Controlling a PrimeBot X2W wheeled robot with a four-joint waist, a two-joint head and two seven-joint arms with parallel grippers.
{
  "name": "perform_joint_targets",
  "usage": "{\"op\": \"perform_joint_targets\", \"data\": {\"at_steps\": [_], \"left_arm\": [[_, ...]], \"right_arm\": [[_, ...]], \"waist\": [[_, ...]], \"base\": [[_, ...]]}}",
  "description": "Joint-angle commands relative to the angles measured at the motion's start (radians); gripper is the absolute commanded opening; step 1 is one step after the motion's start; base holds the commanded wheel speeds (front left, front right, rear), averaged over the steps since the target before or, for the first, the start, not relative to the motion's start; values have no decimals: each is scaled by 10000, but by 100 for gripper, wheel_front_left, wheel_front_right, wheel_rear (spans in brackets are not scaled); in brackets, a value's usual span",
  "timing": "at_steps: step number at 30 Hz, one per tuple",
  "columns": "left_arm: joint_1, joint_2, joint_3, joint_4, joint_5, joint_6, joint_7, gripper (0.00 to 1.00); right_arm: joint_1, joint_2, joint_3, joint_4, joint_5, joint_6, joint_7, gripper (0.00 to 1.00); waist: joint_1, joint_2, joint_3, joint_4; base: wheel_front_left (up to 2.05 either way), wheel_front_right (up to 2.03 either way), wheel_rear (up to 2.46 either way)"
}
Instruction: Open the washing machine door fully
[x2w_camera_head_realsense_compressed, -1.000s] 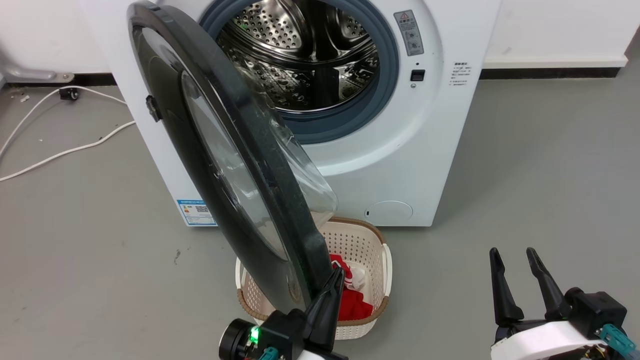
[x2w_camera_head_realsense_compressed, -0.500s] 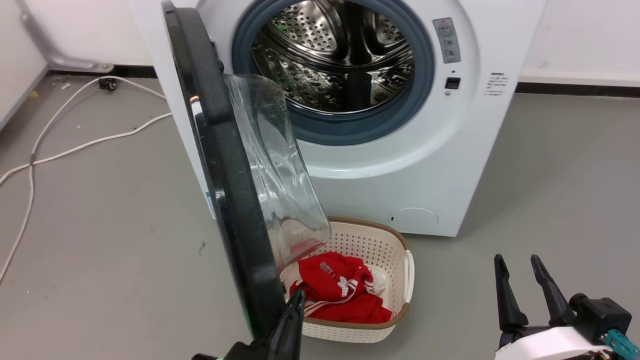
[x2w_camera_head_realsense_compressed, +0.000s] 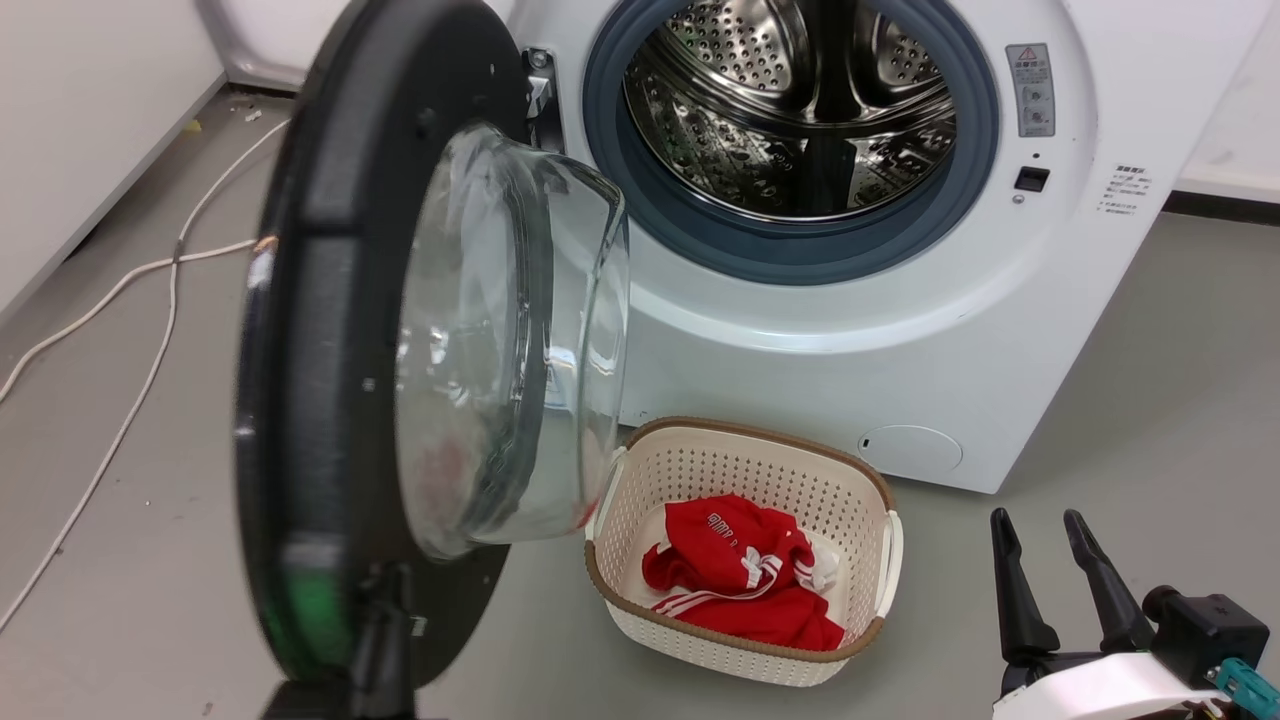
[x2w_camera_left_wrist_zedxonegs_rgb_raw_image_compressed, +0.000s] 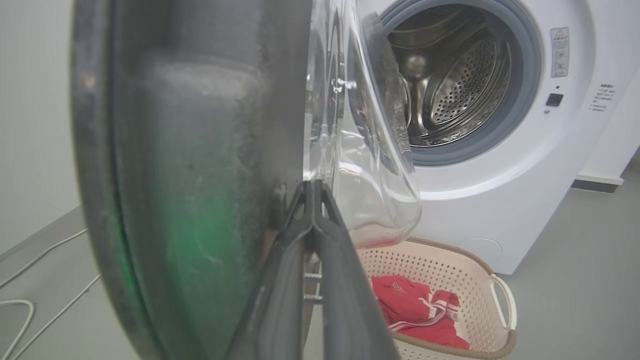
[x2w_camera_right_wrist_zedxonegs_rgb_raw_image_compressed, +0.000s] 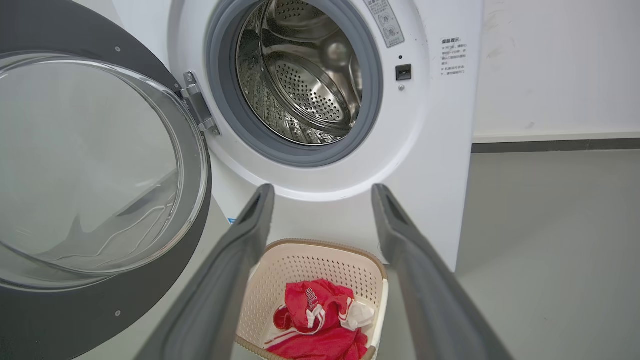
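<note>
Door has swung wider than a second ago; stands out left of the washer, drum exposed. My left gripper, fingers pinched together on nothing, pushes its inner face. Right gripper spread, empty. Likely still well short of full travel.

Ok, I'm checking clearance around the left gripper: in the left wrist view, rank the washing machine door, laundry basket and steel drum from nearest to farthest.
From the left gripper:
1. washing machine door, at its fingertips, left.
2. laundry basket, lower right, on the floor.
3. steel drum, upper right, inside the washing machine.
</note>
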Motion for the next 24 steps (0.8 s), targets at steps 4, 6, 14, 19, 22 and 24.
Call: {"op": "perform_joint_targets", "data": {"at_steps": [4, 6, 14, 19, 22, 24], "left_arm": [[-459, 482, 1076, 221, -221, 99, -22, 0], [-700, 699, 1564, 386, -295, 35, -22, 0], [-1810, 1236, 3584, 1588, -754, -532, -22, 0], [-2310, 1477, 4517, 2230, -793, -931, -22, 0], [-2589, 1464, 5137, 2621, -745, -1161, -23, 0], [-2771, 1562, 5488, 3018, -740, -1361, -13, 0]], "right_arm": [[-151, 17, 31, -130, -75, -3, 112, 100], [-197, 17, 48, -187, -115, -3, 120, 100], [-474, 17, 73, -316, -138, -3, 213, 100], [-635, 17, 58, -343, -153, -3, 210, 100], [-665, 17, 23, -355, -168, -3, 204, 100], [-726, 19, 11, -350, -168, -3, 191, 100]], "waist": [[0, 0, 215, 22], [0, 0, 339, -20], [0, 0, 844, -412], [0, 0, 1072, -618], [0, 0, 1227, -730], [0, 0, 1283, -776]], "base": [[0, 0, 0], [0, 0, 0], [0, 0, 0], [0, 0, 0], [0, 0, 0], [0, 0, 0]]}}
